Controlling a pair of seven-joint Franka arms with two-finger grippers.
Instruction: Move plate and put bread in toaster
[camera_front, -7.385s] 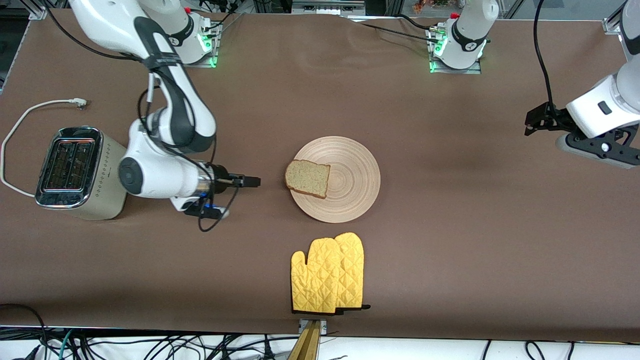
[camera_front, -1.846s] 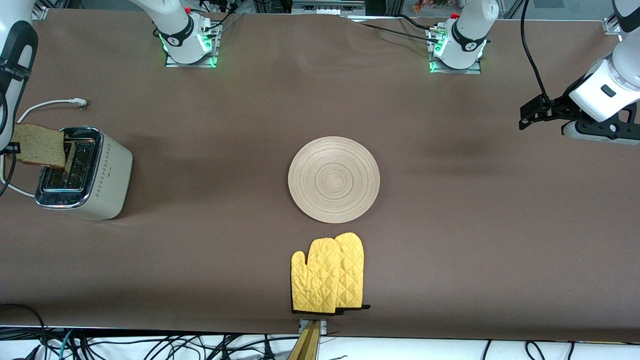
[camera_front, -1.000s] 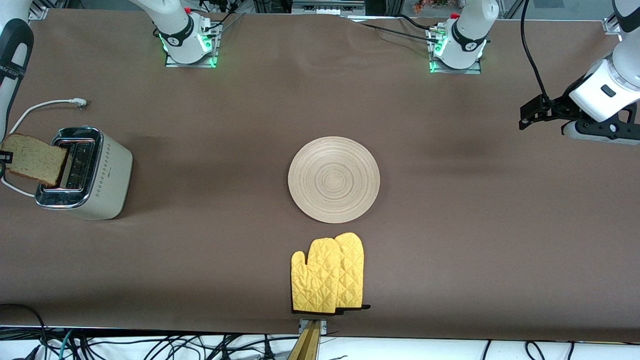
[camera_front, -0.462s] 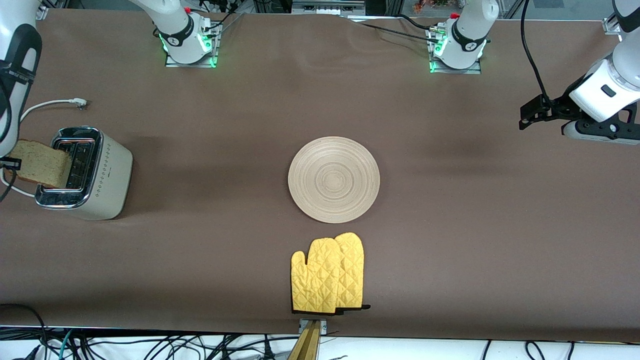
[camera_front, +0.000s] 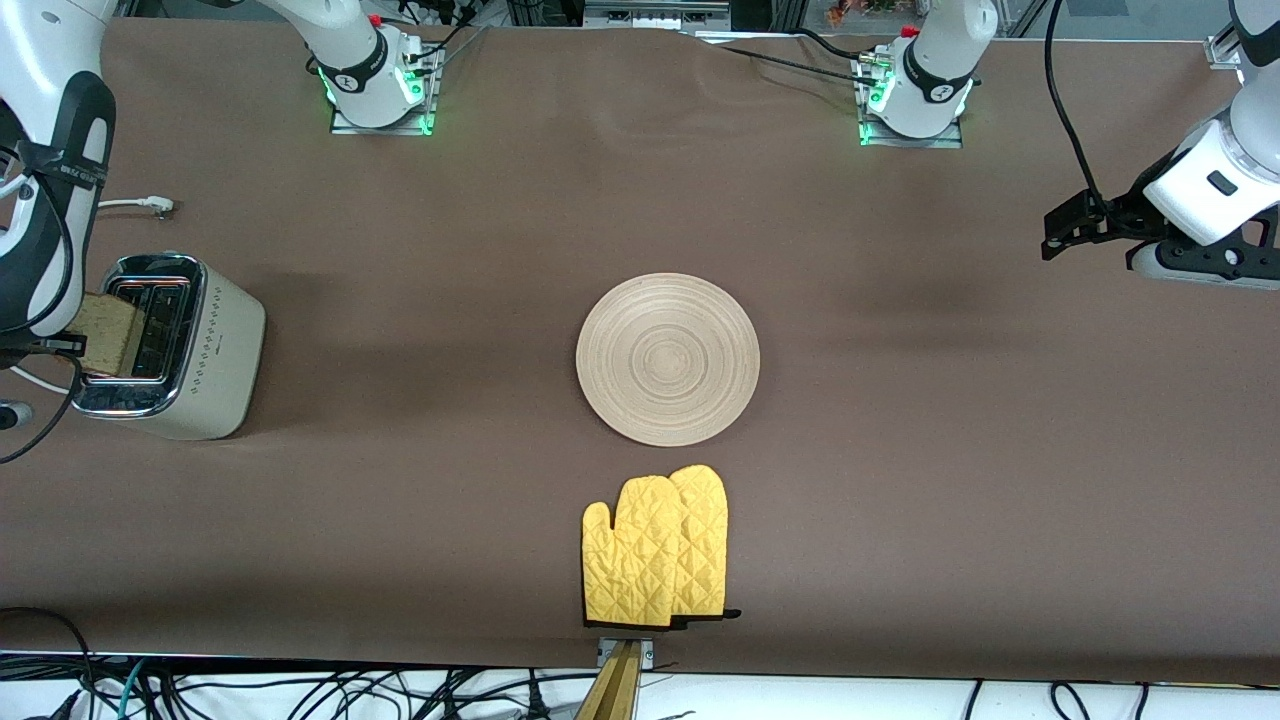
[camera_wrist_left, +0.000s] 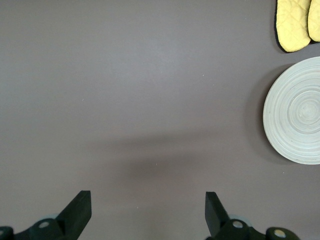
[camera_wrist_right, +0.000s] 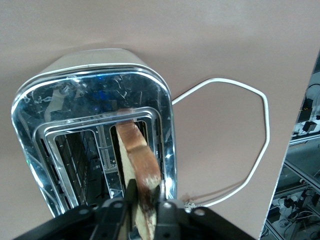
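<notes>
The bread (camera_front: 105, 330) stands on edge with its lower part down in a slot of the cream toaster (camera_front: 205, 345), at the right arm's end of the table. My right gripper (camera_wrist_right: 145, 197) is over the toaster (camera_wrist_right: 90, 90), its fingers pressed on either side of the bread (camera_wrist_right: 137, 150) at the crust. The wooden plate (camera_front: 668, 358) lies bare at the table's middle, also seen as the plate (camera_wrist_left: 295, 117) in the left wrist view. My left gripper (camera_front: 1072, 228) waits open over the left arm's end of the table, with nothing between its fingertips (camera_wrist_left: 147, 200).
A yellow oven mitt (camera_front: 655, 545) lies nearer to the front camera than the plate, close to the table's edge. The toaster's white cord (camera_wrist_right: 250, 130) loops on the table beside the toaster.
The bread has gone from lying on the wooden plate to sunk partway into a slot, with the right arm coming over the toaster. The left arm has barely moved.
</notes>
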